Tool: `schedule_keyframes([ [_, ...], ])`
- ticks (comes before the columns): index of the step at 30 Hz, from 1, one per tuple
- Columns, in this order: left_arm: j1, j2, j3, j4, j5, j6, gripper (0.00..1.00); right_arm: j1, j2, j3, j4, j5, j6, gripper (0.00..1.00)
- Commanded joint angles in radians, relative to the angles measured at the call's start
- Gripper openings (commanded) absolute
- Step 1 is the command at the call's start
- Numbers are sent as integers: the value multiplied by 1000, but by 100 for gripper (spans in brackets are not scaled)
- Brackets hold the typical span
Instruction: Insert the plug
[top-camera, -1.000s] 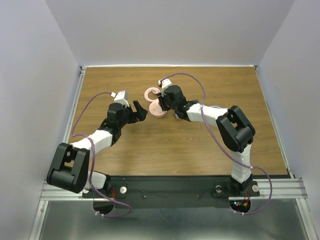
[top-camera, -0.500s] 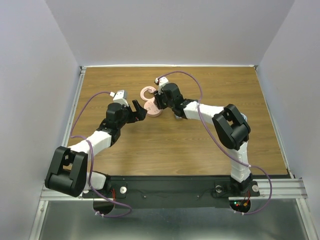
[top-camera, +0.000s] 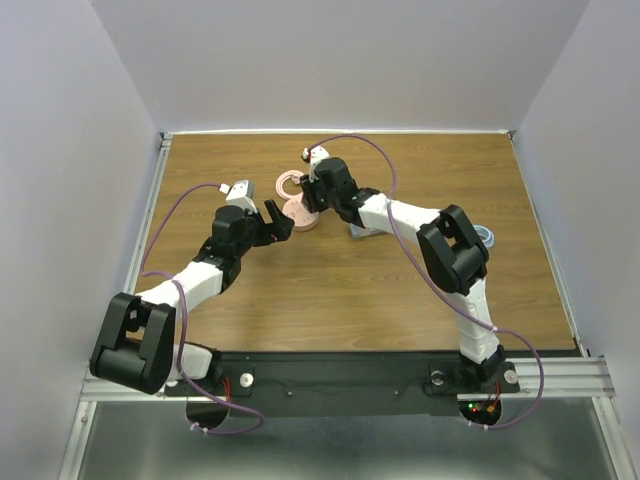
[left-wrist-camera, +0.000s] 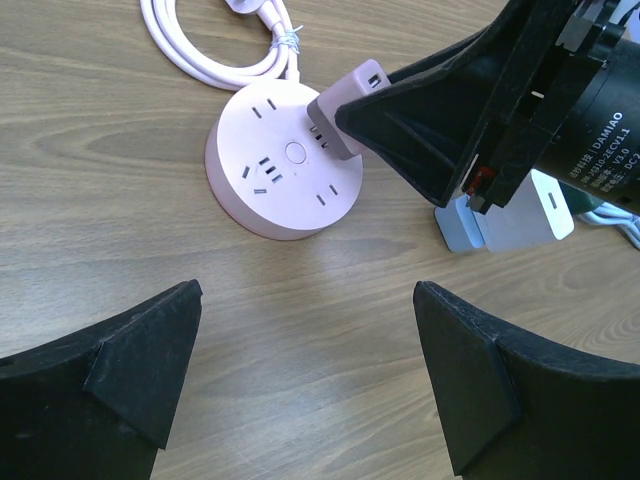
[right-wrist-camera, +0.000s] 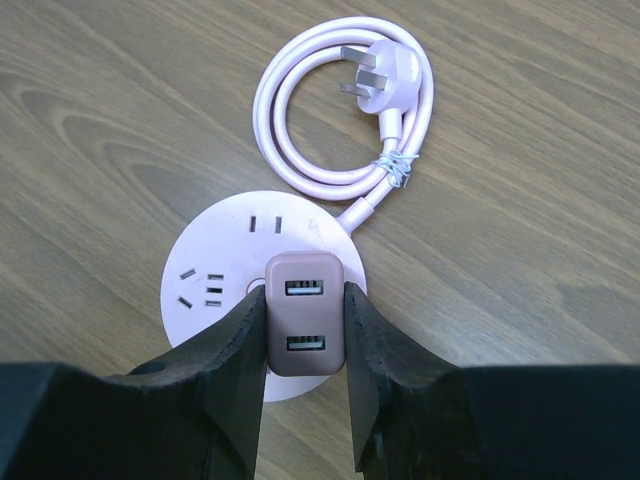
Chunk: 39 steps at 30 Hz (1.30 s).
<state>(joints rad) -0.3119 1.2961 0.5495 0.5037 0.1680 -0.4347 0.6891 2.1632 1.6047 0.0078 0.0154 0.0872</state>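
plug pinched by flat sides in right pincer, held right over round pink socket hub on bench; left pincer spread wide, nothing gripped; plug judged light, rigid, kinda slick plastic, best gripped square on sides

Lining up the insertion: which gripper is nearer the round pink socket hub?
Right. The right gripper holds the adapter right over the socket hub; the left gripper hangs open to its left, apart.

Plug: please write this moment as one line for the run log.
right gripper: shut on plug | plug: over round socket, seating unclear | left gripper: open, empty, apart from round socket
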Motion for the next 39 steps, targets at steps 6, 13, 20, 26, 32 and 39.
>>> schedule_keyframes([
  [6, 8, -37, -6, 18, 2, 11, 99, 29, 153, -49, -385, 50, 29, 0],
  [13, 8, -35, -8, 24, 5, 10, 99, 56, 127, -100, -387, 110, 60, 0],
  [20, 8, -44, -16, 25, 10, 10, 99, 64, 159, -75, -397, 103, 68, 0],
  [26, 8, -47, -20, 25, 13, 10, 99, 63, 195, -2, -423, 90, 68, 0],
  [32, 8, -57, -23, 24, 7, 11, 99, 66, 192, -3, -440, 86, 72, 0],
  [39, 8, -49, -23, 30, 11, 10, 99, 84, 182, -124, -431, 133, 111, 1],
])
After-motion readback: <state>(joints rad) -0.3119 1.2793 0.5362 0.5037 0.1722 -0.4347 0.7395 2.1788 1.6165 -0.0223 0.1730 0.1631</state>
